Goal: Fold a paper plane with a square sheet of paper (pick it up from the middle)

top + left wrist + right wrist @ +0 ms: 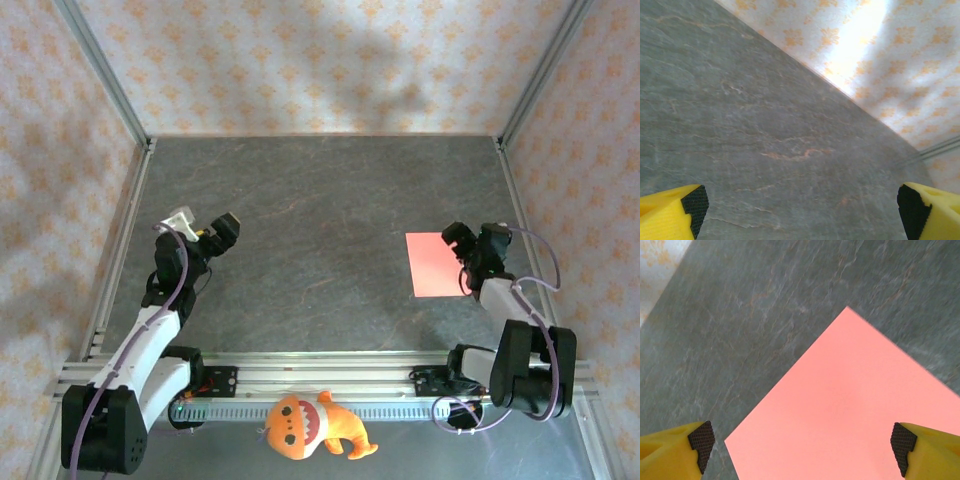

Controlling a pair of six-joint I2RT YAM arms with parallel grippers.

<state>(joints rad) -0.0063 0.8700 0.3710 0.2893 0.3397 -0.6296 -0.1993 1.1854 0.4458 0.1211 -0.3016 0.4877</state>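
The right claw (802, 446) gapes wide over the square sheet of paper (850, 405) — left claw (804, 209) wide too.

Grey, slate-veined table top (320, 220) below, and walls (320, 60) on three sides in pale paper with orange floral motifs. Aluminium posts (100, 70) run up the corners. There's a bright patch (860, 45) on the wall, possibly sunlight, with soft shadows beside it.
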